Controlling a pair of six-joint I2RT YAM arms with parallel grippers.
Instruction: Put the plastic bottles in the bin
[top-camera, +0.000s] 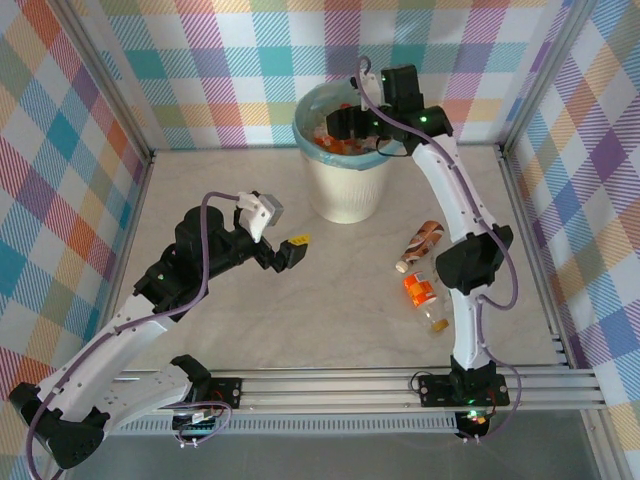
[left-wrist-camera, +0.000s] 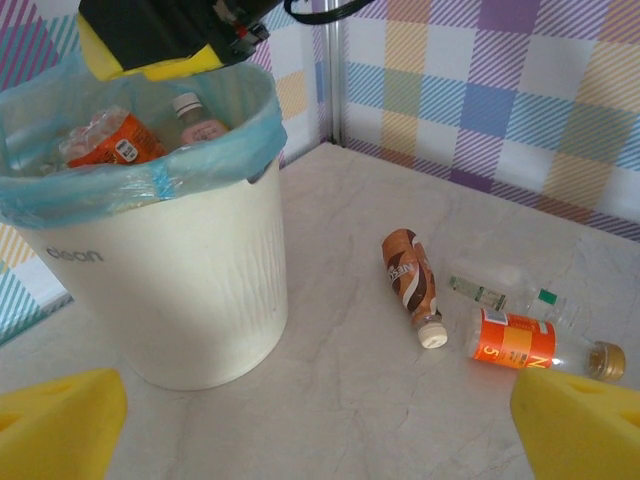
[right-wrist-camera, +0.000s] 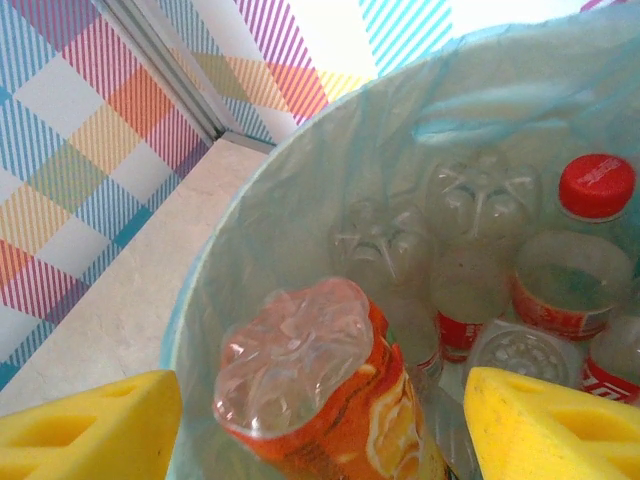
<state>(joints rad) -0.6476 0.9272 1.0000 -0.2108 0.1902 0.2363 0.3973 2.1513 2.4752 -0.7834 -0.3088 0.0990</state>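
The cream bin (top-camera: 350, 190) with a teal liner stands at the back of the table and holds several plastic bottles (right-wrist-camera: 480, 230), one with a red cap (right-wrist-camera: 596, 186). My right gripper (top-camera: 345, 125) hangs over its mouth, open. An orange-labelled bottle (right-wrist-camera: 320, 390) sits bottom-up between its yellow pads (right-wrist-camera: 90, 430), with a gap on each side. On the table to the right of the bin lie a brown bottle (top-camera: 422, 243), an orange one (top-camera: 420, 290) and a clear one (top-camera: 435, 320). My left gripper (top-camera: 290, 250) is open and holds nothing, left of these and in front of the bin (left-wrist-camera: 170, 290).
Plaid walls with metal posts close in the table at the back and sides. The right arm's white links (top-camera: 465, 210) pass to the right of the three lying bottles (left-wrist-camera: 410, 280). A metal rail (top-camera: 330, 385) runs along the near edge.
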